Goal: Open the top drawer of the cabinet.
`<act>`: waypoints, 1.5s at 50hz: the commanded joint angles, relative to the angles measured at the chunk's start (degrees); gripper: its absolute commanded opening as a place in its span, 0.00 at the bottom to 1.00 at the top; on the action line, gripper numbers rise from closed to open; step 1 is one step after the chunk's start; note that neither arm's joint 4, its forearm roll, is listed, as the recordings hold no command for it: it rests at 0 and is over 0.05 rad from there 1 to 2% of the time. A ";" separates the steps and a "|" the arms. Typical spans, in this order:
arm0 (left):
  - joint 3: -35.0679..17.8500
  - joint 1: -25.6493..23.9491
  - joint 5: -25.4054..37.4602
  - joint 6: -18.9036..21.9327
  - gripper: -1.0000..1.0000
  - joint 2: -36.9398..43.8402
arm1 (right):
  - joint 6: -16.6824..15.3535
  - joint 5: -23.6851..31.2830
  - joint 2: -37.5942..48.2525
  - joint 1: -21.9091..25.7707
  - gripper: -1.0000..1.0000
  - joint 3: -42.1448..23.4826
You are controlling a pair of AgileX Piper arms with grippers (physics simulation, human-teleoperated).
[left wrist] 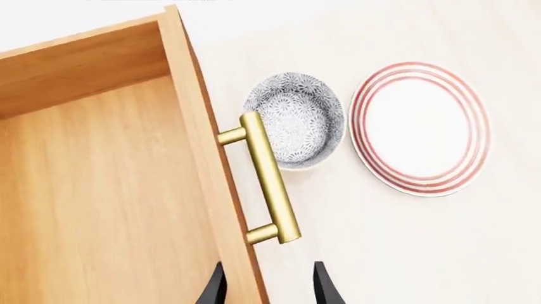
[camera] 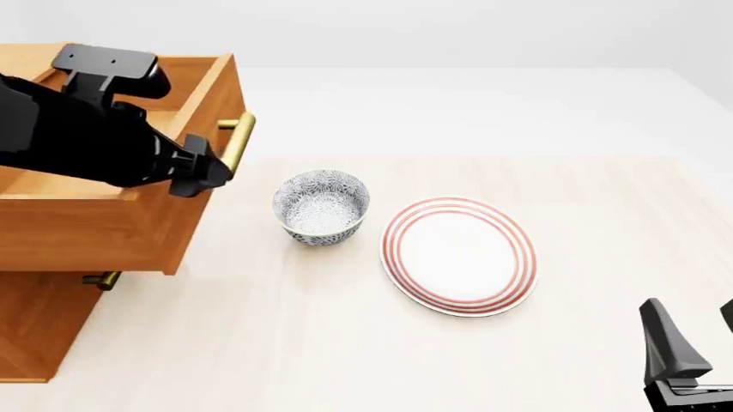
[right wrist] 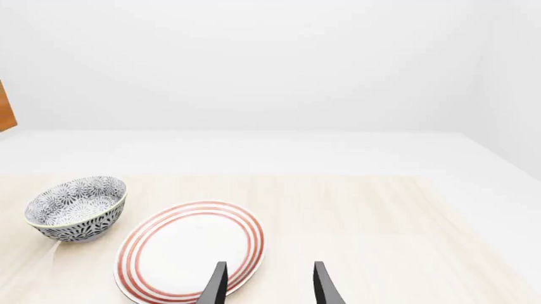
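Observation:
The top drawer [camera: 103, 225] of the orange-brown cabinet [camera: 40, 330] stands pulled out toward the table. Its empty wooden inside shows in the left wrist view [left wrist: 101, 190]. Its brass bar handle [left wrist: 263, 177] [camera: 237, 142] is free. My left gripper [left wrist: 268, 292] [camera: 197, 176] is open above the drawer's front panel, one finger on each side of the panel, just short of the handle and not touching it. My right gripper [camera: 695, 339] [right wrist: 268, 288] is open and empty near the table's front right corner.
A patterned grey bowl [camera: 322, 206] [left wrist: 296, 117] [right wrist: 76, 209] stands on the table just right of the drawer front. A white plate with red rings [camera: 458, 255] [left wrist: 420, 126] [right wrist: 190, 250] lies right of it. A lower drawer's brass handle [camera: 101, 280] peeks out under the open drawer.

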 commanded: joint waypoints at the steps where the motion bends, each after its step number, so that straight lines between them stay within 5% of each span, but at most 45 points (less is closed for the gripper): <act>1: -0.91 0.40 1.82 1.29 1.00 -1.28 | 0.00 0.00 0.00 0.00 1.00 0.00; 75: -6.50 3.89 9.22 7.27 1.00 -15.20 | 0.00 0.01 0.01 -0.01 1.00 0.00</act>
